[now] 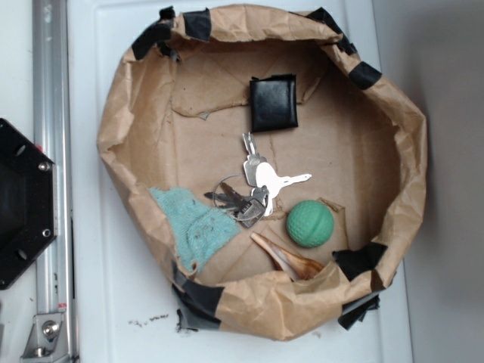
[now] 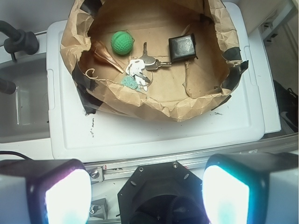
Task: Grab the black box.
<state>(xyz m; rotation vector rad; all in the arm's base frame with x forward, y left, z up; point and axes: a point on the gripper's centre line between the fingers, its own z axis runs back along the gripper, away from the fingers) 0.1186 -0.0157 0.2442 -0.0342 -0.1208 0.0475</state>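
status: grasp not started. the black box [image 1: 274, 104] lies flat inside the paper-lined bin [image 1: 408, 144], near its wall, right beside the keys [image 1: 253, 185]. the end effector [image 2: 147, 186] is spread wide, empty, well outside the bin. remaining: approach, descend, close.

White plastic lid [image 1: 113, 302] (scuffed), metal rail [image 1: 49, 151], grey surroundings

Two views over the paper basket [image 1: 261, 306]

It is seen from directly overhead and near; the wrist view is angled down from farther back, reversed.
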